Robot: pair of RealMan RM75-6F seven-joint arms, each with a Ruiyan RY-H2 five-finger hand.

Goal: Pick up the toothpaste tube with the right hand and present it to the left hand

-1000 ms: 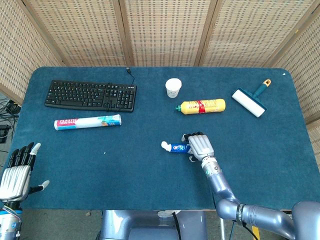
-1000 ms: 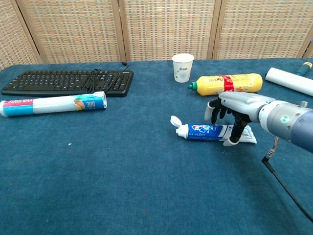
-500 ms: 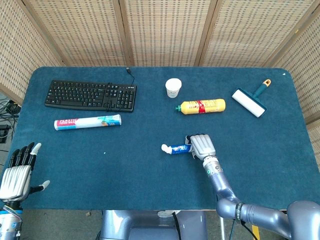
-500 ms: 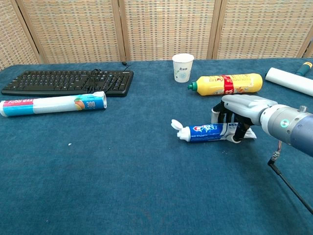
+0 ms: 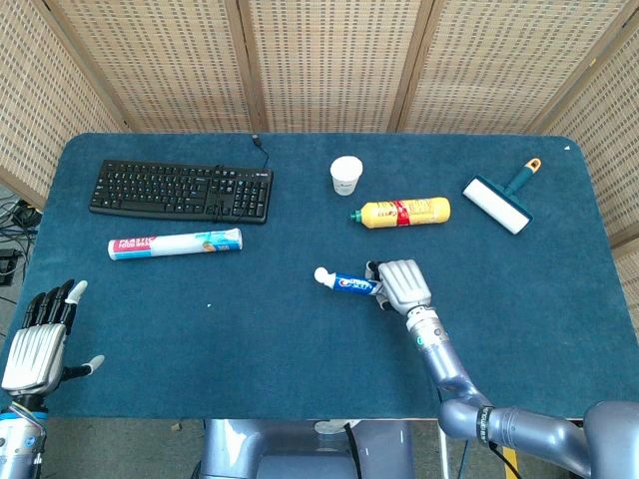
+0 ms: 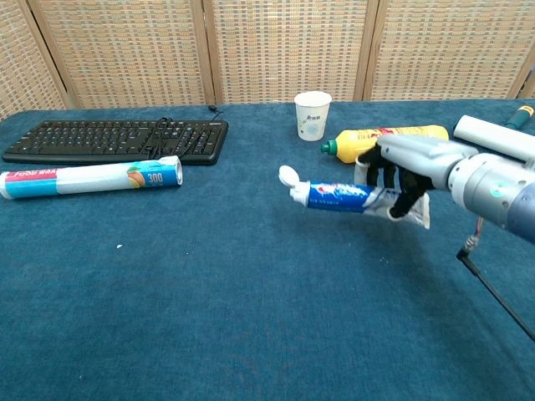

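Note:
The toothpaste tube [image 5: 345, 283] [image 6: 334, 195], blue and white with a white cap pointing left, hangs above the blue table, clear of the cloth in the chest view. My right hand [image 5: 401, 284] [image 6: 399, 174] grips its flat rear end with fingers curled around it. My left hand [image 5: 38, 337] hovers at the table's near left corner, fingers spread and holding nothing; the chest view does not show it.
A black keyboard [image 5: 182, 190] and a rolled plastic-wrap box [image 5: 176, 242] lie at the left. A paper cup [image 5: 345, 175], a yellow bottle [image 5: 401, 212] and a lint roller [image 5: 502, 199] lie behind the right hand. The table [image 5: 250, 339] is covered in blue cloth.
My right hand closed on the tube's rear end and lifted it off the table, shifting slightly left. The left hand barely moved.

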